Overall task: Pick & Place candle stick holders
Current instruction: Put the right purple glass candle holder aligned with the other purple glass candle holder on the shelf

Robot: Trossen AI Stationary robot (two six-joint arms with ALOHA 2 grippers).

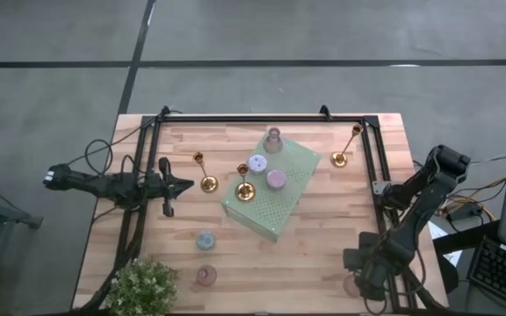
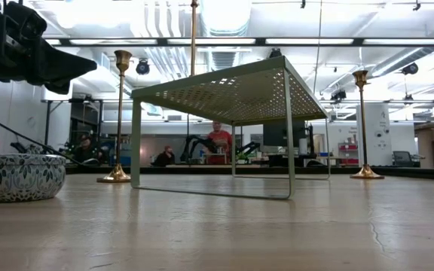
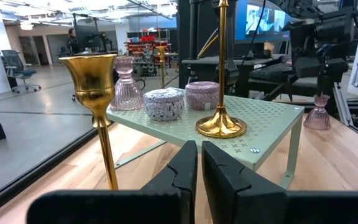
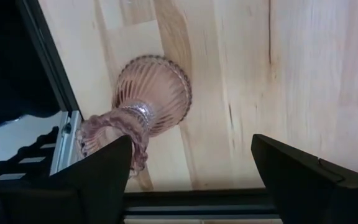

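Progress partial: pale-green rack (image 1: 292,189) carries one gold candlestick (image 1: 244,189) plus three small holders. Left: gold candlesticks (image 1: 205,174) and (image 1: 345,147), blue holder (image 1: 205,239), pink ones on surface (image 1: 323,254). Left pincer (image 1: 183,185) clenched, empty, near candlestick. Right pincer (image 4: 191,168) released over pink glass holder (image 4: 145,102). No readable writing.

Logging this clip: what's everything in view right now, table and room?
Gold candlesticks: three; two on the table, one on the shelf.
Pink glass holders: three; shelf, near plant, under right gripper.
Squat round holders: lilac and pink on shelf, blue on table.
Shelf: one, pale green, dotted, centre.
Plant: one, green, near-left corner.
Table: wooden.
People: far background.
Left gripper: shut, beside a candlestick.
Right gripper: open, over a pink glass holder.
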